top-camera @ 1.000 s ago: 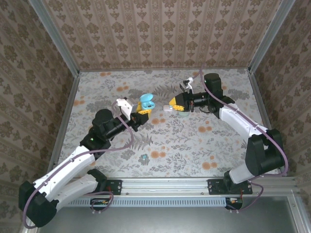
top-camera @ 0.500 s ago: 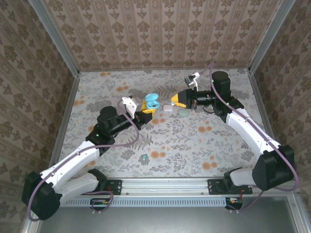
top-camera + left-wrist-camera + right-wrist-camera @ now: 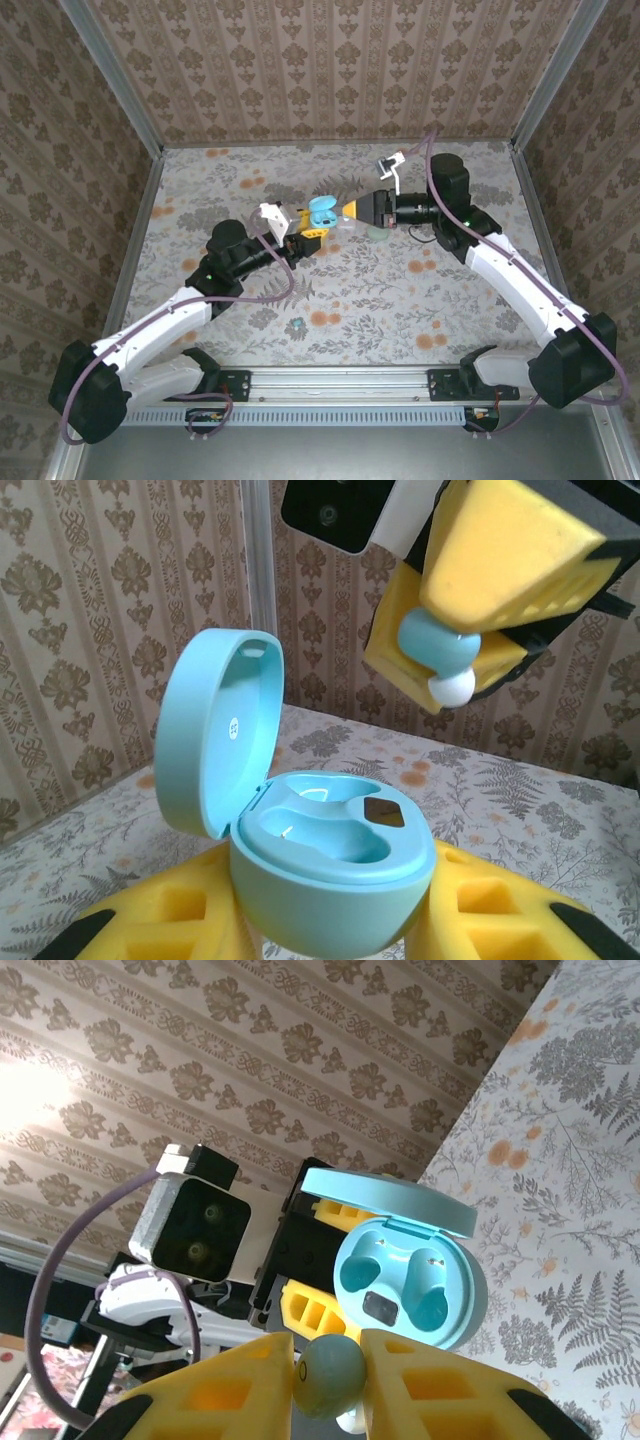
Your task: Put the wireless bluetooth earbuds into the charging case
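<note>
The charging case (image 3: pixel 330 880), teal and palm-sized, is held up off the table with my left gripper (image 3: pixel 330 925) shut on its base. Its lid (image 3: pixel 215 745) stands open and both wells are empty. My right gripper (image 3: pixel 328 1375) is shut on a teal earbud (image 3: pixel 330 1370) with a white tip. In the left wrist view that earbud (image 3: pixel 435 645) hangs just above and to the right of the case's open mouth. In the top view the left gripper (image 3: pixel 305 222) with the case (image 3: pixel 320 212) and the right gripper (image 3: pixel 348 209) almost meet at mid-table.
Another small teal earbud (image 3: pixel 297 323) lies on the floral table (image 3: pixel 400 300) toward the near edge. A pale green rounded thing (image 3: pixel 378 233) sits under the right gripper. Patterned walls enclose the table on three sides.
My right gripper has risen with the earbud, which is right by the case. My left gripper has carried the open case a little to the right.
</note>
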Available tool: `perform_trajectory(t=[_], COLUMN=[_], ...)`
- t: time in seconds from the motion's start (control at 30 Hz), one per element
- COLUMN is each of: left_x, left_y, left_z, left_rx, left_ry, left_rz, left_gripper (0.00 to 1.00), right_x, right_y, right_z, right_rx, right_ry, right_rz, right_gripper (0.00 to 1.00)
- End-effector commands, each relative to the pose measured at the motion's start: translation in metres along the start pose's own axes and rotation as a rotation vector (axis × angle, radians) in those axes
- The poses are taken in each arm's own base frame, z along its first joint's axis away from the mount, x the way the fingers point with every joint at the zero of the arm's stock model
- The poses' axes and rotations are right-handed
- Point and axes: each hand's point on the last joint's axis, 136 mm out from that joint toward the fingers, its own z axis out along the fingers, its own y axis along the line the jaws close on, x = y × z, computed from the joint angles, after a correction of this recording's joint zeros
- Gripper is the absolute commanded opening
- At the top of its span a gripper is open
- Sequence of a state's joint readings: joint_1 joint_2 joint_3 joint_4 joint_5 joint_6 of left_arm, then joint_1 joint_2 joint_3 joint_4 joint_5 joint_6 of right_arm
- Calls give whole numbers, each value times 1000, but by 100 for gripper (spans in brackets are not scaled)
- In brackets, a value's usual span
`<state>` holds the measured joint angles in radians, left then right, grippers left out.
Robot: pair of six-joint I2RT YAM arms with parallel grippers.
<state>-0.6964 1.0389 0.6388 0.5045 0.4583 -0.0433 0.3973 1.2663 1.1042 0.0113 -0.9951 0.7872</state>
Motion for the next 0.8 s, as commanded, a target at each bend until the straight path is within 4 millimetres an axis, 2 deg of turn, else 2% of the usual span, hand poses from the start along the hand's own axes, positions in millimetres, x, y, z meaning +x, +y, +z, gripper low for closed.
perform_trajectory(t=[0.0, 0.23, 0.6, 0.77], left_x=[-12, -14, -20, -23], left_y=[-11, -16, -17, -17], left_z=[-1, -1, -1, -1], left_rx=[46, 73, 77, 79], left_ry=[-45, -47, -64, -74], left_rz=[49, 39, 27, 24], left_gripper=[26, 26, 26, 26], right_x=[-7, -10, -4, 0], right_y=[16, 11, 5, -5], right_z=[3, 4, 11, 13], right_rx=[0, 44, 68, 113], right_ry=[-29, -57, -29, -11], right_rz=[-115, -146, -147, -145], right_gripper=[26, 25, 26, 26])
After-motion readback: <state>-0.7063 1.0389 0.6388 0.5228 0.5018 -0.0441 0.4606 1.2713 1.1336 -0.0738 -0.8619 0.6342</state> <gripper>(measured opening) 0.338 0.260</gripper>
